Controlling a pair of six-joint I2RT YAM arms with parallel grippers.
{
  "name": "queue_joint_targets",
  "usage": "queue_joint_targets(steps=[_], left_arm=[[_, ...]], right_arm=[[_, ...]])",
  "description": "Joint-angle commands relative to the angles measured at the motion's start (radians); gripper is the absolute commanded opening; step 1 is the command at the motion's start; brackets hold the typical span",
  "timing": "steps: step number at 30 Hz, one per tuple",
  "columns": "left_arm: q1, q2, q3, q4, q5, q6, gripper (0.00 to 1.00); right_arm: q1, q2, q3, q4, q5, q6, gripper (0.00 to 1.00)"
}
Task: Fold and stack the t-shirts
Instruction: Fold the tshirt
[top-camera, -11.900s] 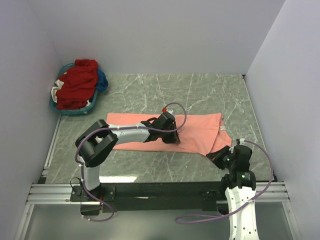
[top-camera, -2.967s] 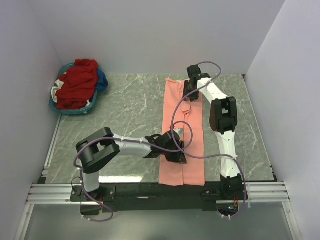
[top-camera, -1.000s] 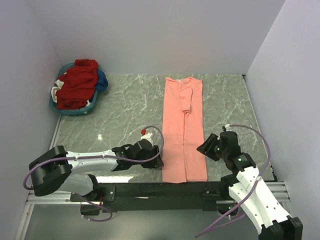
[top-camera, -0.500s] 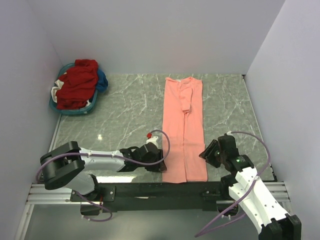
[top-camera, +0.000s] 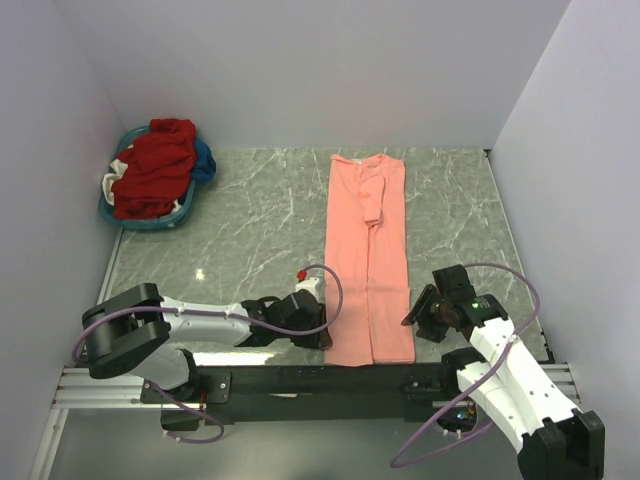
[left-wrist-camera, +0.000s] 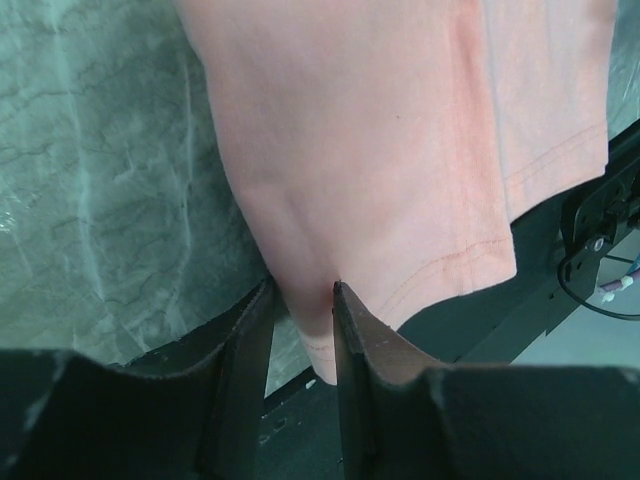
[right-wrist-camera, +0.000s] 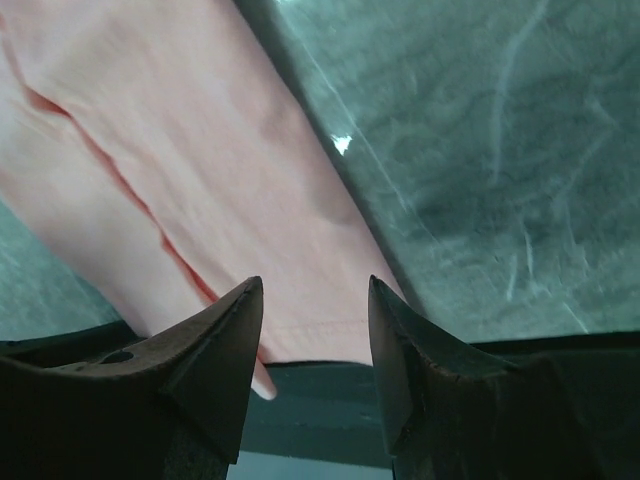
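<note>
Salmon-pink t-shirt (top-camera: 367, 262) lies lengthwise right of the teal basket (top-camera: 150, 215); left gripper (left-wrist-camera: 300, 325) is part open around its near hem corner, right gripper (right-wrist-camera: 312, 320) gapes over the other corner, which should be pinched before both lift evenly.

The left gripper (left-wrist-camera: 302, 300) has its fingers (left-wrist-camera: 250, 340) part open around the salmon-pink t-shirt's (top-camera: 367, 260) near left corner.

No readable text anywhere, no label or print on the salmon-pink t-shirt (top-camera: 368, 262), none on the red and blue shirts in the teal basket (top-camera: 150, 219), no brand or number on either arm
</note>
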Motion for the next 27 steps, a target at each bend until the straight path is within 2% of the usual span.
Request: queue_joint_targets(steps=[1, 7, 18, 27], left_arm=[[-0.019, -0.006, -0.006, -0.019, 0.018, 0.013, 0.36], [-0.020, -0.024, -0.017, -0.029, 0.028, 0.023, 0.37], [-0.039, -0.052, -0.055, -0.012, 0.067, 0.008, 0.46], [-0.086, -0.021, -0.049, -0.003, 0.052, -0.013, 0.46]], right_arm=[[0.007, 0.017, 0.020, -0.079, -0.026, -0.011, 0.54], [0.005, 0.029, 0.011, -0.120, -0.057, -0.015, 0.54], [0.007, 0.029, -0.026, -0.163, -0.095, -0.028, 0.53], [0.005, 0.077, -0.065, -0.151, -0.146, -0.029, 0.53]])
